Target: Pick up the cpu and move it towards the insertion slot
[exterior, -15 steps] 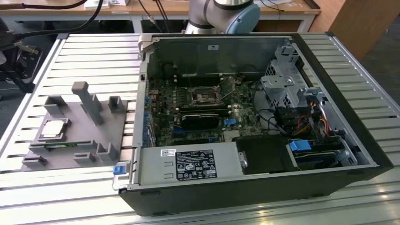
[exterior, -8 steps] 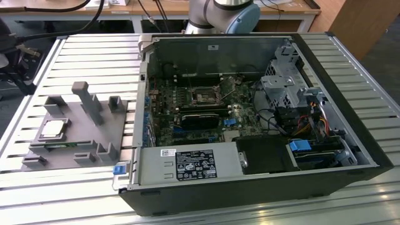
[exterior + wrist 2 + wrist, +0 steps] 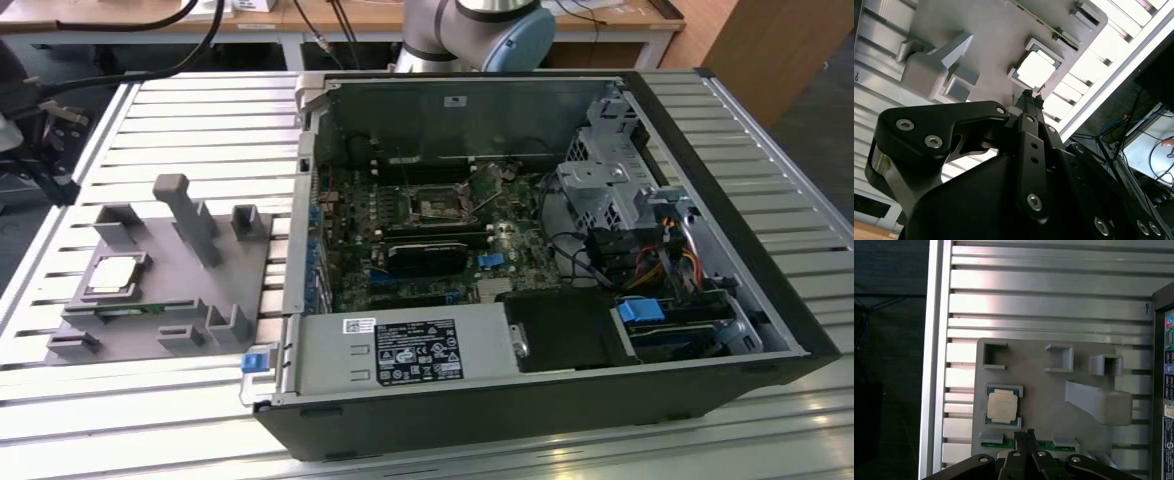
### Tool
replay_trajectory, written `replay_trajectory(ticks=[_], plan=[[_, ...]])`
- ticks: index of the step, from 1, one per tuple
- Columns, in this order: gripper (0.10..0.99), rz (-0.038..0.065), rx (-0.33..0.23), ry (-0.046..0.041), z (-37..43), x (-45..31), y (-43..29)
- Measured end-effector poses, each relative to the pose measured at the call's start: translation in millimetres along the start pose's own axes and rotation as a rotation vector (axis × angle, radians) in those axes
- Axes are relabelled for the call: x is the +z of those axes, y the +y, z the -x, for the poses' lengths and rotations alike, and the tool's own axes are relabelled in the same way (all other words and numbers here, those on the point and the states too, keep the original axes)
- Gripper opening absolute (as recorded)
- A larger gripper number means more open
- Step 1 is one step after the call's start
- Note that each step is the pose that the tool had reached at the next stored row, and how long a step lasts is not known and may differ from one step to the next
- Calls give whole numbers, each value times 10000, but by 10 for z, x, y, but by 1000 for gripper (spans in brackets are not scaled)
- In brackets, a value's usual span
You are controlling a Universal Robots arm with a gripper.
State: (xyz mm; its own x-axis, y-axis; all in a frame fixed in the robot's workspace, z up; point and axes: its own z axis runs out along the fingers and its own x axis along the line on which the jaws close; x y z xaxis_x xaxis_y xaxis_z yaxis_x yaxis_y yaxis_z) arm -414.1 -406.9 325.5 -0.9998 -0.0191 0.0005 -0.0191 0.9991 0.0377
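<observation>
Exterior view: the cpu [image 3: 114, 275] lies flat, silver top up, in a shallow square seat on a grey fixture plate [image 3: 200, 295] at the exterior view's left, on the slatted aluminium bench [image 3: 187, 110]. It is not picked up yet. The plate carries several grey upright blocks, and a tall post [image 3: 187, 225] stands beside the cpu's seat. A thin green strip [image 3: 127, 312] lies in a groove along the plate's near edge, just beside the seat. An open computer case [image 3: 454, 115] sits just beside the plate, toward the exterior view's right. Inside it is the insertion slot [image 3: 438, 205], a small dark square framed in silvery metal on the green circuit board [image 3: 350, 245], well apart from the cpu. A longer black block [image 3: 427, 258] lies near the slot, on the camera's side of it. The arm [image 3: 481, 25] rises behind the case.

In the first wrist view the gripper [image 3: 1026, 434] hangs over the fixture plate [image 3: 1044, 390], jaws pressed together at the tips, nothing between them. The cpu [image 3: 1002, 406] sits in its seat, near the tips but apart from them. The tips overlap the green strip [image 3: 1046, 445]; they are well above it and do not touch it. Bench [image 3: 1054, 285] slats run past the plate.

The second wrist view shows the same: gripper [image 3: 1029, 94] closed and empty, cpu [image 3: 1035, 69] bright in its seat just past the tips.
</observation>
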Motion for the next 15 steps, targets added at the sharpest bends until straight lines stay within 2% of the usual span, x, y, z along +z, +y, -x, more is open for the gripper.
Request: replay_trajectory(ticks=[15], plan=[[106,0,0,-1,-5,67,-3]])
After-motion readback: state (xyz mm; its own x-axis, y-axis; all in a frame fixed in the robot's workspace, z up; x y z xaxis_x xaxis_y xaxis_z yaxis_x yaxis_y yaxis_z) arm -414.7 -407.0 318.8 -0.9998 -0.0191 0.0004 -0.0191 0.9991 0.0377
